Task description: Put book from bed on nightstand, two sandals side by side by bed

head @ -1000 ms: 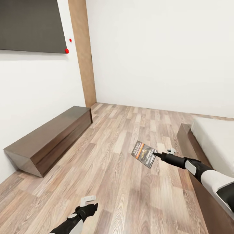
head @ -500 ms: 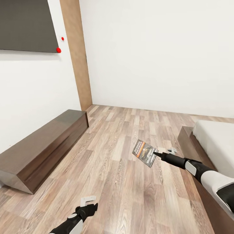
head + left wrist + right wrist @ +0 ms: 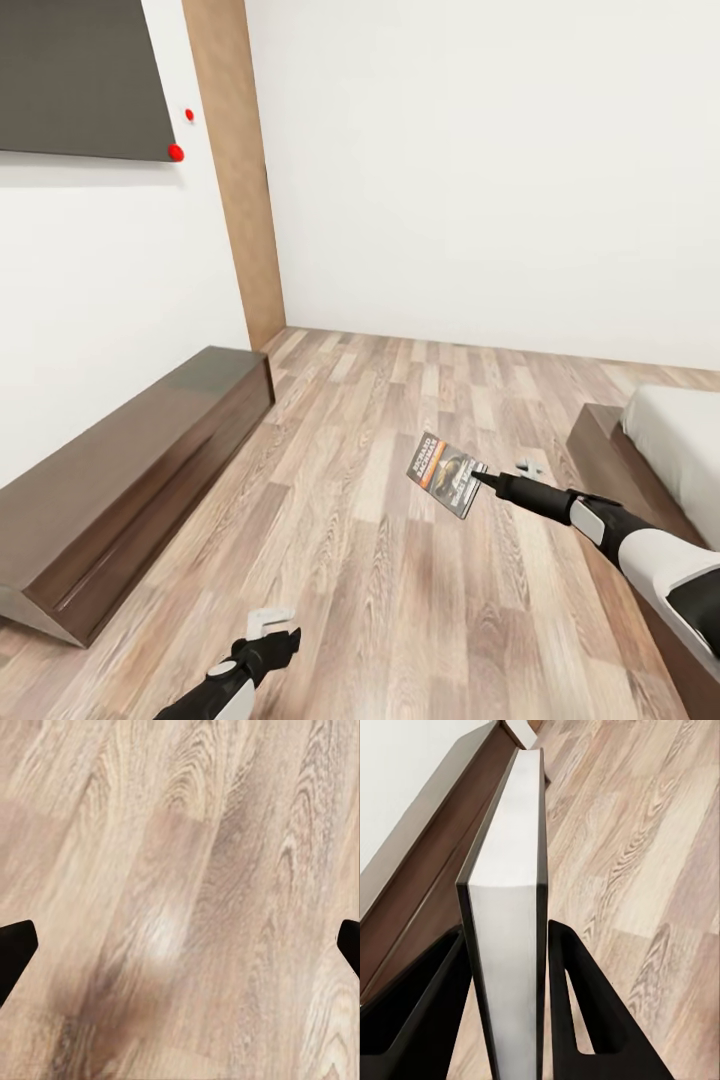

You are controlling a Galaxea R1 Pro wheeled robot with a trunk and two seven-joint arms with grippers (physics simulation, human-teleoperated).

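My right gripper (image 3: 479, 479) is shut on the book (image 3: 446, 475), a thick hardcover with a dark cover and an orange band, held in the air above the wood floor. In the right wrist view the book (image 3: 506, 915) stands edge-on between the two black fingers (image 3: 585, 1005). The bed (image 3: 672, 440) shows at the right edge, with a pale mattress on a dark frame. My left gripper (image 3: 268, 630) hangs low at the bottom, open over bare floor; its fingertips (image 3: 13, 952) sit far apart in the left wrist view. The nightstand and the sandals are out of view.
A long dark brown bench (image 3: 120, 480) runs along the left wall. Above it hangs a dark panel (image 3: 80, 80), beside a wooden wall strip (image 3: 235, 170). White walls close the far side. Wood-plank floor (image 3: 400, 580) lies open between bench and bed.
The whole view has moved forward, so the bench looks nearer and less of the bed shows. The book stays in my right gripper. The left gripper is unchanged.
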